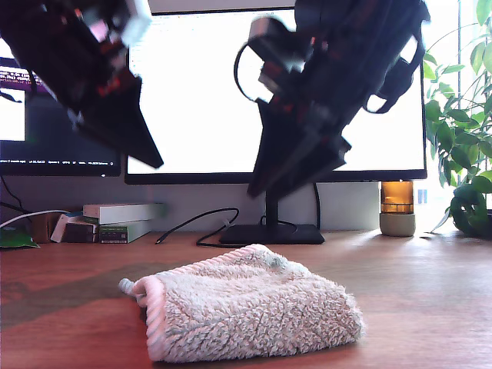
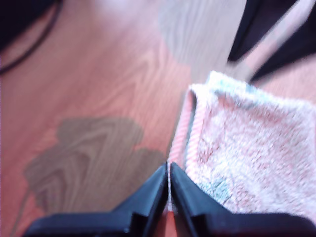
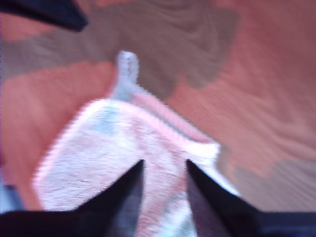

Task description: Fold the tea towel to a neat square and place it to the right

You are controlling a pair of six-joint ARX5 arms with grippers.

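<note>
Tea towel [image 1: 250,307] was seen lying folded into a thick, compact bundle on the wooden desk [image 1: 430,292], in the lower middle of the exterior view. Its fluffy pale pink-white pile faced up, a corded pink hem ran down the end nearer the exterior view's left, and a small hanging loop [image 1: 126,287] stuck out from that corner. Faint mint-green patches could be made out on the pile in the wrist views.

Both arms were held above the desk, clear of the cloth and blurred. My first gripper [image 2: 169,183] was shown with its two dark fingers pressed together, nothing held between them, over the bare wood just beside the hemmed edge. My second gripper [image 3: 164,174] was shown with a narrow gap between its fingers, nothing held, poised over the pile.

Behind the towel a large bright monitor [image 1: 207,92] on a black stand, a second screen, a few stacked boxes [image 1: 123,219], a cable, a small amber lamp [image 1: 397,207] and a leafy plant [image 1: 461,131] were visible.
</note>
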